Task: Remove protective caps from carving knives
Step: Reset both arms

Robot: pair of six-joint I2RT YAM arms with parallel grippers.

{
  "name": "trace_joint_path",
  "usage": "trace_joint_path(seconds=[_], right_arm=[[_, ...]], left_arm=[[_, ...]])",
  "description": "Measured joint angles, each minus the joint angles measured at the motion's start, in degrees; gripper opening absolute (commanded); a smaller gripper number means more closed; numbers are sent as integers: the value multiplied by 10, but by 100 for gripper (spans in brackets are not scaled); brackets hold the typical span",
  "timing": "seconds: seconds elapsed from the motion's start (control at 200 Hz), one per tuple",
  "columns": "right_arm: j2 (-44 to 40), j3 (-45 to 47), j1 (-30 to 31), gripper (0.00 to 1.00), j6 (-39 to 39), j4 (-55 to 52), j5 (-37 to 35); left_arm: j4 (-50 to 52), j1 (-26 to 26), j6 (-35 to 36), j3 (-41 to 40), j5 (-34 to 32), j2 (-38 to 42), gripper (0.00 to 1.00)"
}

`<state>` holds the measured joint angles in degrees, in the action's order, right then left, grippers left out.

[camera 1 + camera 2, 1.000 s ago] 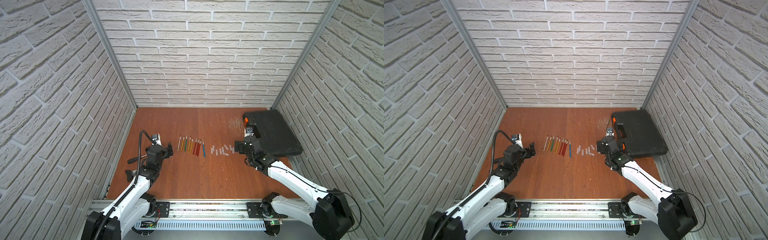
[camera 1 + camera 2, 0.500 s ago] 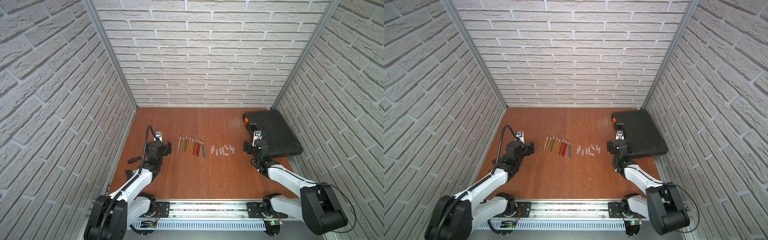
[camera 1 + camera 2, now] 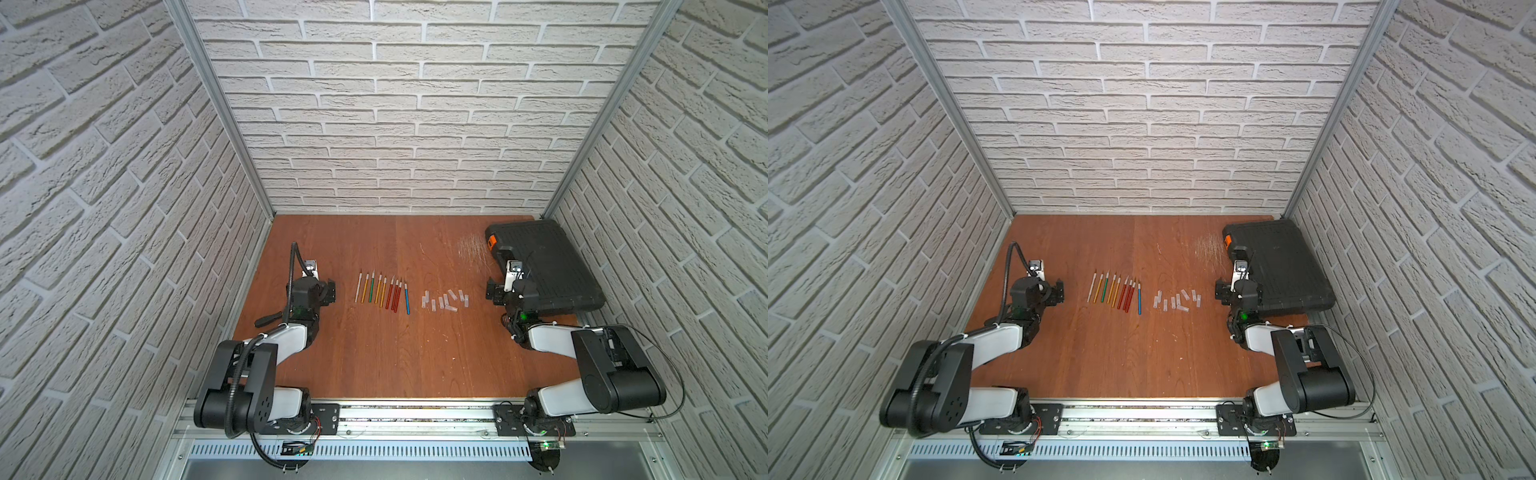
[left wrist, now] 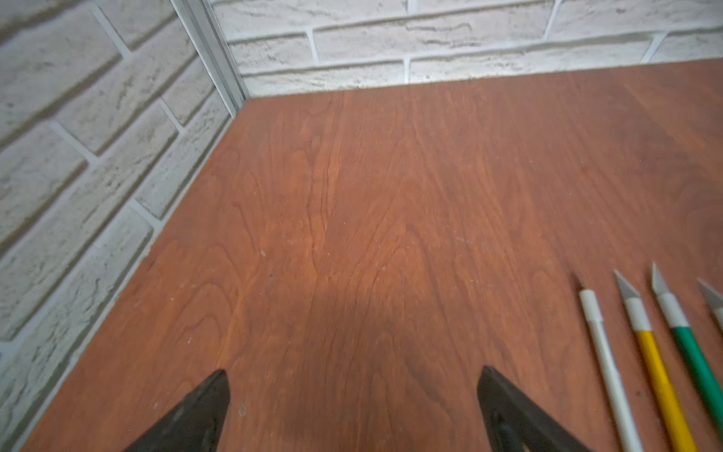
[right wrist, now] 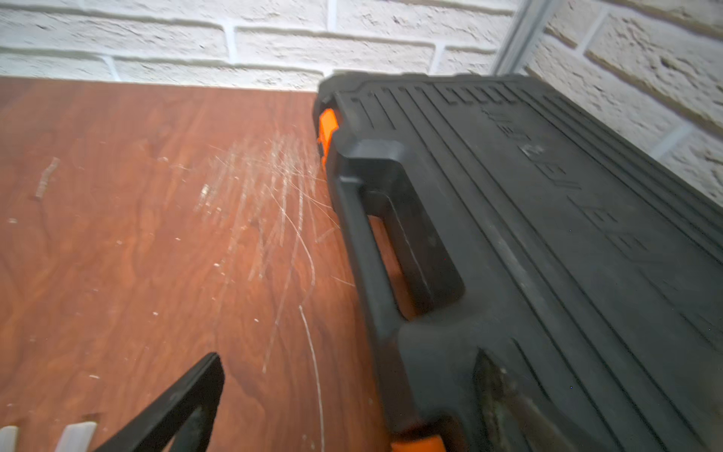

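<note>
caps (image 3: 444, 300) look all pulled: roughly ten lie loose near the black tool case (image 3: 548, 266). about ten bare-bladed carving knives (image 3: 382, 291) sit in a row beyond them, farther from the case. left gripper (image 4: 354, 373) and right gripper (image 3: 496, 291) gape wide, both empty. next comes only a check for any leftover cap.

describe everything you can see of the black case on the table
The black case is closed, matte and plastic-looking, its lid ribbed with grooves and raised lettering. A moulded carry handle runs along the side facing the table's middle, with an orange latch at each end. It lies flat on the wooden table near the far right corner, slightly skewed. The right gripper is close to the handle side; contact cannot be told.
</note>
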<state>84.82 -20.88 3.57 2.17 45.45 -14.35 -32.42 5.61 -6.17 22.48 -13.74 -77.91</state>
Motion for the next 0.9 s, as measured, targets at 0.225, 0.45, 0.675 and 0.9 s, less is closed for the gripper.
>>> trace_joint_path(seconds=[0.225, 0.45, 0.675, 0.9], right_arm=[[6, 6, 0, 99, -5, 23, 16], [5, 6, 0, 99, -5, 16, 23], [4, 8, 0, 99, -5, 19, 28], [-7, 52, 0, 99, -15, 78, 57]], left_arm=[[-26, -2, 4, -5, 44, -2, 98], [-59, -5, 32, -21, 38, 7, 98], [-167, -46, 46, -46, 74, -50, 98], [-174, -120, 11, -21, 138, -126, 98]])
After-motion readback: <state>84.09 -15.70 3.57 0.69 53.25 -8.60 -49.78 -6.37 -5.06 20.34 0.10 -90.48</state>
